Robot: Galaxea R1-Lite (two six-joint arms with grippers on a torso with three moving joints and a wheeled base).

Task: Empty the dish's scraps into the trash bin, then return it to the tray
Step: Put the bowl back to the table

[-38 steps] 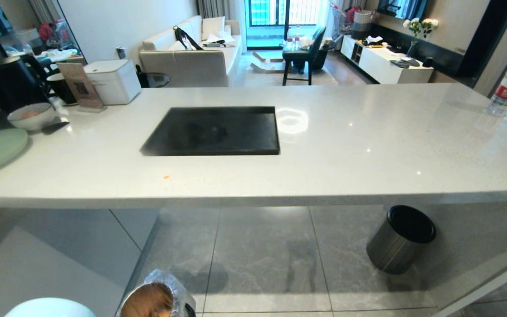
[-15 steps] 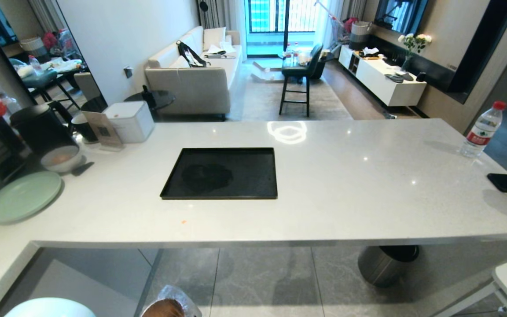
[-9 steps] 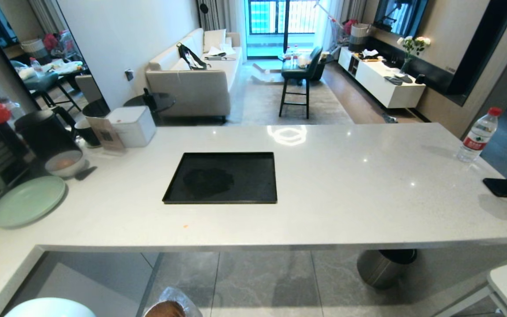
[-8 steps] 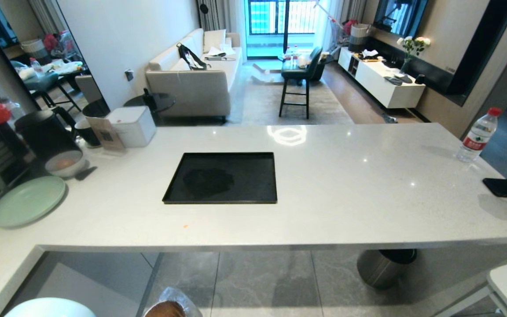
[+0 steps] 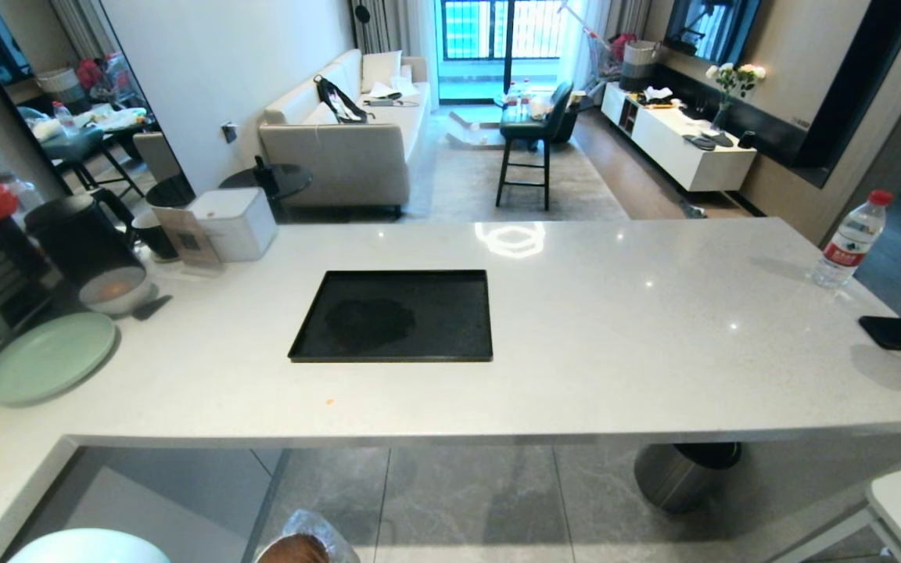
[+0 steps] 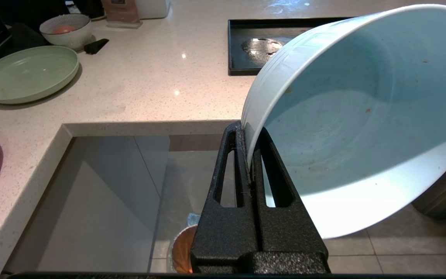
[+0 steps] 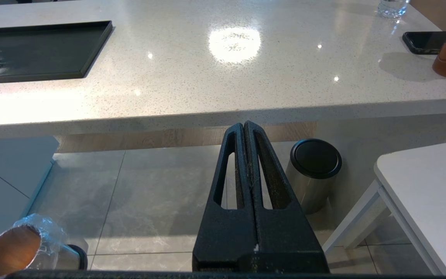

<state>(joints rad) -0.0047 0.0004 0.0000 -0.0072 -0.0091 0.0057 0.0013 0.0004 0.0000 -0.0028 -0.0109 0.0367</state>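
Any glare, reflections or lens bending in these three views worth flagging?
Head view: a ring-shaped light reflection on the counter behind the tray, and the counter's edges bow. Right wrist view: a bright round glare patch on the counter beside the tray. Left wrist view: the tray's wet patch shines; the dish looms large, shaded inside.

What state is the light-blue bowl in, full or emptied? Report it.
Emptied. The light-blue bowl, tilted with its rim pinched in the left pincer, shows a bare pale inside with only tiny specks; no chunks or sticks remain.
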